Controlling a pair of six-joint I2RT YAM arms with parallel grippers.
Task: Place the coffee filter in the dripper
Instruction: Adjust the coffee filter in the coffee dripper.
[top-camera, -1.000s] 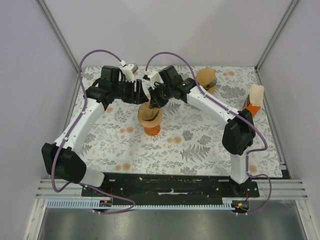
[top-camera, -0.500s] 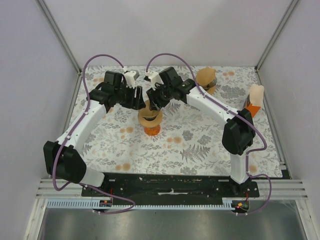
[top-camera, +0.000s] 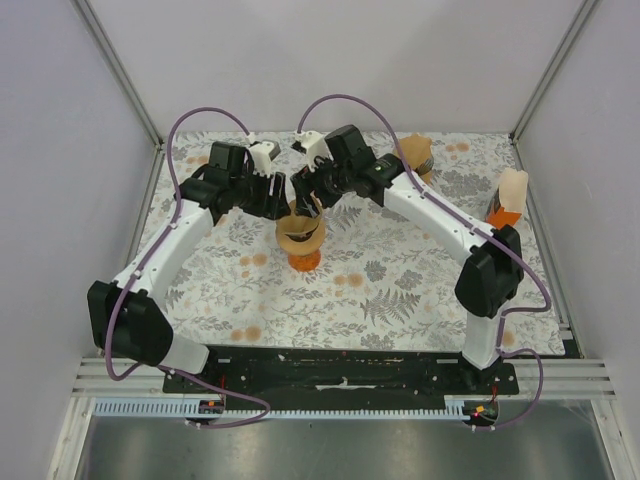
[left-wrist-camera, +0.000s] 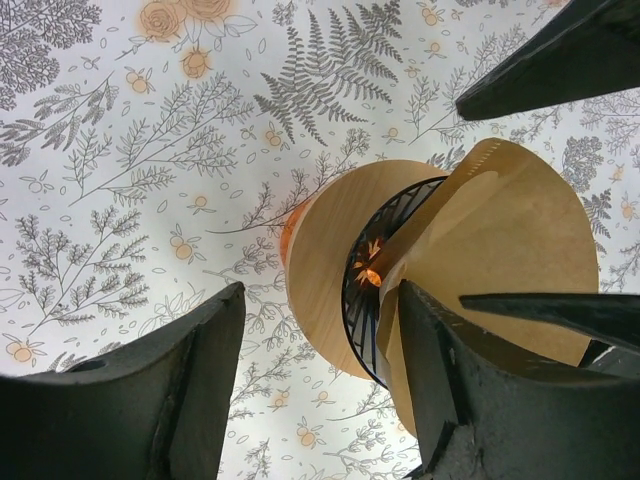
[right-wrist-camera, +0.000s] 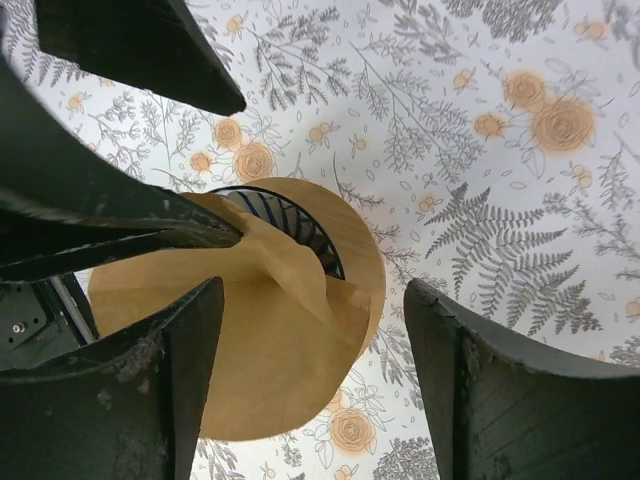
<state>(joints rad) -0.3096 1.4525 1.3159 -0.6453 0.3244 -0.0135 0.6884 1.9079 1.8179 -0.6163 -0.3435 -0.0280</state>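
Observation:
The dripper has a wooden ring and black wire ribs, and stands on an orange base mid-table. The brown paper coffee filter sits crumpled and tilted in it, one side sticking out over the ring. My right gripper hangs open just above the coffee filter, gripping nothing. My left gripper is open too, at the dripper's left rim, with one finger against the filter's edge. In the top view both grippers meet over the dripper's far side.
A brown rounded object with a dark band stands at the back right. A cream and orange holder is at the right edge. The floral tablecloth covers the table, with metal frame posts at the back corners.
My right gripper has opened and let go of the coffee filter, which now rests in the dripper. It has drawn back a little. The left arm shifted slightly.

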